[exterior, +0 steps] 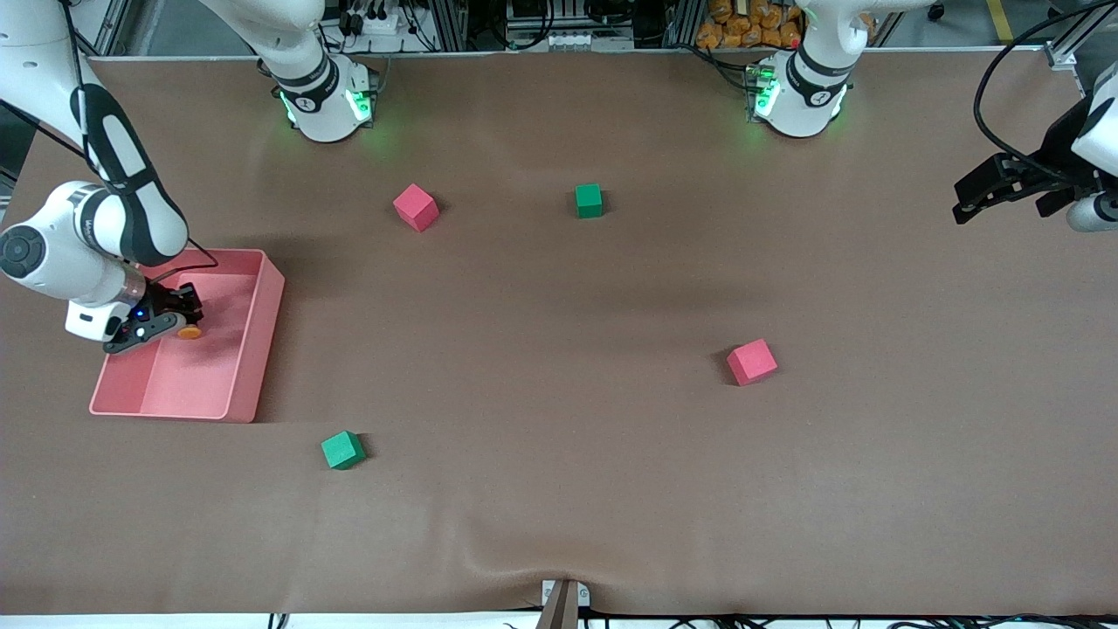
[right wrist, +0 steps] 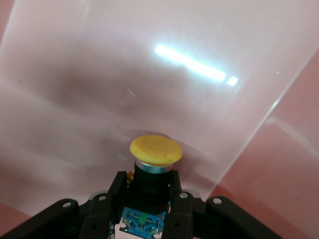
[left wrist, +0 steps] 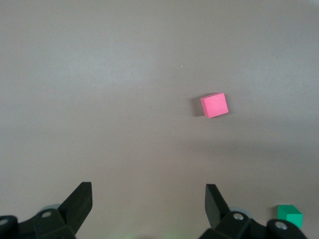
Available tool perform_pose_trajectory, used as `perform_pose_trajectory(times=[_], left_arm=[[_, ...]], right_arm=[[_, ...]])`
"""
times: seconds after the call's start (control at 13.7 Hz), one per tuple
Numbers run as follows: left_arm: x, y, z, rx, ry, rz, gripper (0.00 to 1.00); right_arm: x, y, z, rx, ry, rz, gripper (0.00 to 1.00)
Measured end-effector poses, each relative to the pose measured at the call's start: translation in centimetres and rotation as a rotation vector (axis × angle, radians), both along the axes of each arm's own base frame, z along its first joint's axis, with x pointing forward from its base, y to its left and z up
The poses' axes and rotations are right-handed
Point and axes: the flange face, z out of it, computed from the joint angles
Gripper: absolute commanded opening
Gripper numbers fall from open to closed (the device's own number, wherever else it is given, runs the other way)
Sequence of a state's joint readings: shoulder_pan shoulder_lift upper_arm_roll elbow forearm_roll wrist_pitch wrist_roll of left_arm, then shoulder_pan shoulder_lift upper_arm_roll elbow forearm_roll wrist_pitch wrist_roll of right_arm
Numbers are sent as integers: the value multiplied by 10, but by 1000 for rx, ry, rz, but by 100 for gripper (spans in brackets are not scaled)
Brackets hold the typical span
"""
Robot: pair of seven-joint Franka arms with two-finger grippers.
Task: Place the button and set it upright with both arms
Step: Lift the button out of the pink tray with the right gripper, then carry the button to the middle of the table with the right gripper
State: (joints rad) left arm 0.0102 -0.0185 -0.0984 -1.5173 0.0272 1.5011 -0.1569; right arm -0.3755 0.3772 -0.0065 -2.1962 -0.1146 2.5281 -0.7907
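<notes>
The button (exterior: 189, 332), with an orange cap on a black body, is held by my right gripper (exterior: 179, 323) inside the pink bin (exterior: 253, 349) at the right arm's end of the table. In the right wrist view my right gripper (right wrist: 148, 186) is shut on the button's black body (right wrist: 152, 179), cap pointing away from the fingers, bluish base between them. My left gripper (exterior: 978, 196) is open and empty, up in the air over the left arm's end of the table; in the left wrist view its fingers (left wrist: 79, 201) stand wide apart.
Two red cubes (exterior: 416, 207) (exterior: 752, 362) and two green cubes (exterior: 589, 200) (exterior: 342, 450) lie scattered on the brown table. The left wrist view shows a red cube (left wrist: 215, 105) and a green cube (left wrist: 290, 215). The bin's walls surround the right gripper.
</notes>
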Motion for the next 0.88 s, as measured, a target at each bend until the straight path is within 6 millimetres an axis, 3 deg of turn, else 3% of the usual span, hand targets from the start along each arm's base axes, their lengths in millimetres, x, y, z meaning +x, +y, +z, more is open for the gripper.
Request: perform_pose_trajectory(times=[0.29,0.51,0.73,0.88], left_arm=[[0,0,0,-2,0,0,100],[0,0,0,-3,0,0,100],[0,0,0,-4,1,0,100],[2,-1,-3,-6,6,0,100]], right_arm=[[22,5,61,-11,-23,64,0],[35,23,109,-3,-7,94,0],[58,56,153,79,42,79,0],[72,91,168,96,43,48,0]])
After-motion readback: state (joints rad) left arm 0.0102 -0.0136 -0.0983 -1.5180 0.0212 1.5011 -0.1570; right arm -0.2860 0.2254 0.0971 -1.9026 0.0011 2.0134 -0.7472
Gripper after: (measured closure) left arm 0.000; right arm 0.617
